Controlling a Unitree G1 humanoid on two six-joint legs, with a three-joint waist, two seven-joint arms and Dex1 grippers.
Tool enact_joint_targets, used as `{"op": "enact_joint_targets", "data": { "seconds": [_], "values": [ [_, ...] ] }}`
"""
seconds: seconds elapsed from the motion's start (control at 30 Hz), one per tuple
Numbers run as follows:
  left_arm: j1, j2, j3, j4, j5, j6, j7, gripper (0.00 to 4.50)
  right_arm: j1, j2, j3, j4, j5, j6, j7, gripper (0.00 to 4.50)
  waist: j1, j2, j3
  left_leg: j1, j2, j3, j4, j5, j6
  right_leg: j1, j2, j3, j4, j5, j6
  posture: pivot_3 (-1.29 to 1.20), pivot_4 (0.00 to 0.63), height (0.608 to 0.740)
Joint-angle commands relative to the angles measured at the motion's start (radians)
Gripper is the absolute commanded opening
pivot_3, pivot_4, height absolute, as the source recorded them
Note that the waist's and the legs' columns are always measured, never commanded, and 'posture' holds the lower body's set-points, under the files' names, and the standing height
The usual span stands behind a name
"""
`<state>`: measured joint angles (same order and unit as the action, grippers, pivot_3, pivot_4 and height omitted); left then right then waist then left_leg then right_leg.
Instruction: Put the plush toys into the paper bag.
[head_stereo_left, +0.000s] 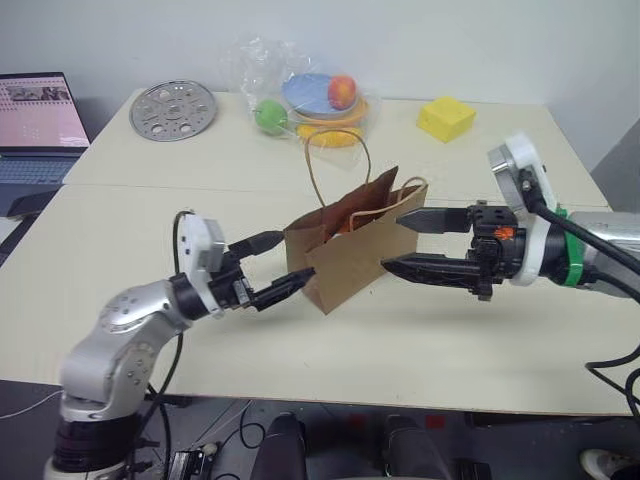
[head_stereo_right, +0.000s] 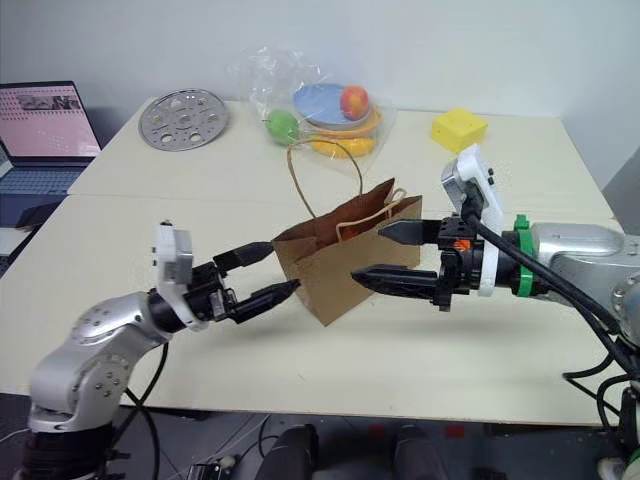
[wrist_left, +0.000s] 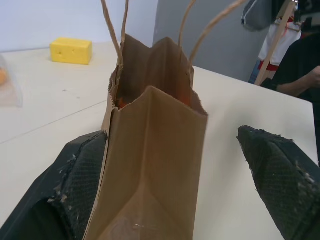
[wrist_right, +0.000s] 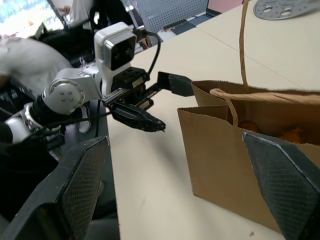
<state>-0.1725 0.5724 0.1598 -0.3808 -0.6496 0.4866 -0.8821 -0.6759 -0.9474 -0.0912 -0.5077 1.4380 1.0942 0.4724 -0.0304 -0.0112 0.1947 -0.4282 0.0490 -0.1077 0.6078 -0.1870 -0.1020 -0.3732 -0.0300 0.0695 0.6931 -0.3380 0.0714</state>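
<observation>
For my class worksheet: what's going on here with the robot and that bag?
The paper bag stands upright on the table between the two arms. The left gripper and right gripper are both open at either end of it, holding nothing. Something orange shows inside the bag, likely a plush toy.

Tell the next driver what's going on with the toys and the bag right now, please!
Left gripper: open, at one end of the paper bag, holding nothing.
Right gripper: open, at the bag's other end, holding nothing.
The bag stands upright on the table. Something orange shows inside it; the white egg can't be seen.
Left to do: look inside for both toys.
</observation>
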Motion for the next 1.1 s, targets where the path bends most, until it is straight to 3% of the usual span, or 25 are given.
{"op": "enact_joint_targets", "data": {
  "seconds": [0.03,0.17,0.33,0.5,0.6,0.73,1.1],
  "values": [
    [-0.03,-0.026,-0.007,0.028,0.04,-0.073,0.02,4.49,-0.017,-0.013,0.005,-0.006,-0.075,-0.022,0.081,4.5,0.0,0.0,0.0,0.0,0.0,0.0,0.0,0.0,0.0,0.0,0.0,0.0,0.0,0.0,0.0,0.0,0.15,0.74],
    [-0.059,-0.093,-0.073,0.129,0.124,-0.189,0.017,4.49,-0.052,-0.01,-0.004,-0.004,-0.04,0.011,0.051,4.5,0.0,0.0,0.0,0.0,0.0,0.0,0.0,0.0,0.0,0.0,0.0,0.0,0.0,0.0,0.0,0.0,0.15,0.74],
    [-0.071,-0.131,-0.123,0.15,0.135,-0.209,0.006,4.49,-0.06,-0.02,-0.01,-0.027,-0.001,0.027,0.031,4.5,0.0,0.0,0.0,-0.001,0.0,0.0,0.0,0.0,0.0,0.0,0.0,0.0,0.0,0.0,0.0,0.0,0.15,0.74],
    [-0.09,-0.191,-0.203,0.243,0.271,-0.34,0.05,4.49,-0.081,-0.053,-0.01,-0.043,-0.05,0.024,0.059,4.5,0.001,0.0,0.0,-0.001,0.0,0.0,0.0,0.0,0.0,0.0,0.0,0.0,0.0,0.0,0.0,0.0,0.15,0.74],
    [-0.093,-0.223,-0.201,0.268,0.263,-0.364,0.05,4.49,-0.075,-0.06,-0.015,-0.049,-0.079,0.015,0.062,4.5,0.001,0.0,0.0,-0.001,0.0,0.0,0.0,0.0,0.0,0.0,0.0,0.0,0.0,0.0,0.0,0.0,0.15,0.74],
    [-0.081,-0.225,-0.188,0.262,0.245,-0.356,0.045,3.58,-0.067,-0.054,-0.029,-0.055,-0.068,0.018,0.046,4.5,0.001,0.0,0.0,-0.001,0.0,0.0,0.0,0.0,0.0,0.0,0.0,0.0,0.0,0.0,0.0,0.0,0.15,0.74],
    [-0.089,-0.21,-0.167,0.269,0.218,-0.33,0.033,0.19,-0.05,-0.023,-0.032,-0.053,-0.093,0.007,0.017,4.5,0.0,0.0,0.0,-0.001,0.0,0.0,0.0,0.0,0.0,0.0,0.0,0.0,0.0,0.0,0.0,0.0,0.15,0.74]
  ]
}}
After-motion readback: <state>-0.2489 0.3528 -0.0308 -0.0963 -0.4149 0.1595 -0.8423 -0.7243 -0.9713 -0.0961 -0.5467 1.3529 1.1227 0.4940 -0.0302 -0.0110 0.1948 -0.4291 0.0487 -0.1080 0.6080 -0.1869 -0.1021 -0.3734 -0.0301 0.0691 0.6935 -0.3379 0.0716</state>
